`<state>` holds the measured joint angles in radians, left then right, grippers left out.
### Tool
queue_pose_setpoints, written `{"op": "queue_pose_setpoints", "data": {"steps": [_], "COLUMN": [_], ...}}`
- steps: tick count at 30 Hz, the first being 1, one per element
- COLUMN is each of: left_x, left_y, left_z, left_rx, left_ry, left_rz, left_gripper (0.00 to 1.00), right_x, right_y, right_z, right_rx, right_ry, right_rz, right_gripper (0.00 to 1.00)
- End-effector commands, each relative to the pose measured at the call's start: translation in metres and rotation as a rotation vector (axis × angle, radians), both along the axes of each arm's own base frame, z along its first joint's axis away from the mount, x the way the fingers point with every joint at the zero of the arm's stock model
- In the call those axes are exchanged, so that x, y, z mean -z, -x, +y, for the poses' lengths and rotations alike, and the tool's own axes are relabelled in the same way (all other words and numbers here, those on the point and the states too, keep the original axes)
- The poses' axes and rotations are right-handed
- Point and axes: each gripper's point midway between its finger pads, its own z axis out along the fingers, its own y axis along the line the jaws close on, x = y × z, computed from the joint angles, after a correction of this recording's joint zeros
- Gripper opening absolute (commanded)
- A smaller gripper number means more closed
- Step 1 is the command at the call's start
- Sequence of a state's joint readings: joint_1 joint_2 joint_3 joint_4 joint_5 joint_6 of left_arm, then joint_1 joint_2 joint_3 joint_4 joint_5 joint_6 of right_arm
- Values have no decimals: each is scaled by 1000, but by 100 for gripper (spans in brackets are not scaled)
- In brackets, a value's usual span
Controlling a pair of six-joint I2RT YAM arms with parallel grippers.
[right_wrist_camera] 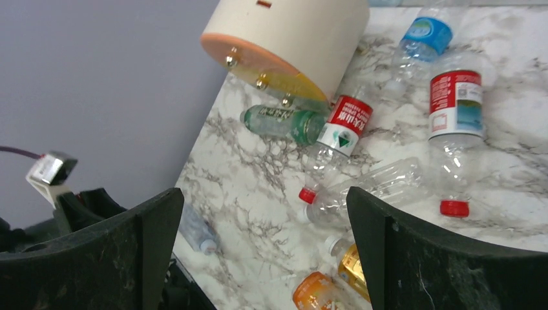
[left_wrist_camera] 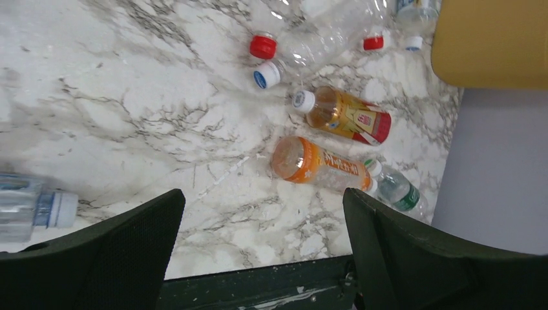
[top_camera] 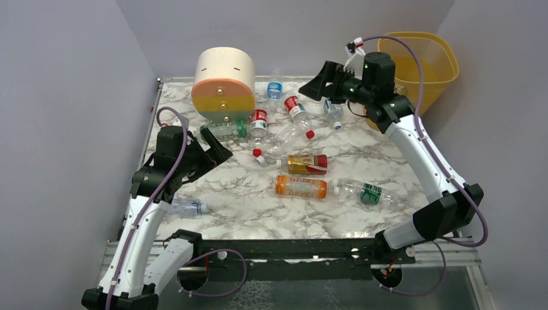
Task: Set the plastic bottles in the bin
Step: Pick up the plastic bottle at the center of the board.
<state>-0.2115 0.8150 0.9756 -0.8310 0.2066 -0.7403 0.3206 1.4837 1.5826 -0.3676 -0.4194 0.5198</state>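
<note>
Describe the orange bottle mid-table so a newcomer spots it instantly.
On the marble table, look at the middle, toward the near edge. The orange bottle lies on its side there. It alone is orange all over: the amber bottle behind it has a red end, the clear bottle right of it a green label.

The left arm (top_camera: 137,223) and right arm (top_camera: 423,152) have white links, black joints and a purple cable (top_camera: 420,81) each. The left gripper (top_camera: 221,146) and right gripper (top_camera: 311,84) are black.
</note>
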Motion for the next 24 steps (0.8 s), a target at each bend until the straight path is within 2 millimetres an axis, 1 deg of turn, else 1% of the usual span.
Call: {"op": "queue_pose_setpoints", "data": {"steps": [1,3,5,6,8,10,13,16,19,22,24], "left_x": [12,19,26,30,38,46,55,68,85,101,106], "left_y": [19,29,42,48,55,58,55,54,52,44,40], "left_z": [45,63,81,87,91,93,93,104,111,126,139], "left_rx": [-229,-339,-483,-538,-603,-665,-723,-804,-843,-877,-892], "left_ry": [-159,-209,-244,-251,-249,-235,-214,-243,-252,-240,-237], "left_rz": [160,225,298,331,377,410,431,453,503,539,561], "left_gripper": [99,99,99,99,99,99,99,99,99,99,99], "right_x": [26,36,42,45,49,53,61,63,62,64,65], "right_y": [11,16,22,24,29,33,40,46,52,58,62], "right_z": [15,21,25,27,32,37,44,48,49,49,49], "right_rx": [-63,-88,-110,-123,-154,-184,-229,-263,-282,-292,-295], "right_ry": [55,64,68,67,60,53,52,55,57,53,47], "right_rz": [11,25,30,32,39,46,61,65,63,68,71], "right_gripper": [100,100,100,100,100,100,100,100,100,100,100]}}
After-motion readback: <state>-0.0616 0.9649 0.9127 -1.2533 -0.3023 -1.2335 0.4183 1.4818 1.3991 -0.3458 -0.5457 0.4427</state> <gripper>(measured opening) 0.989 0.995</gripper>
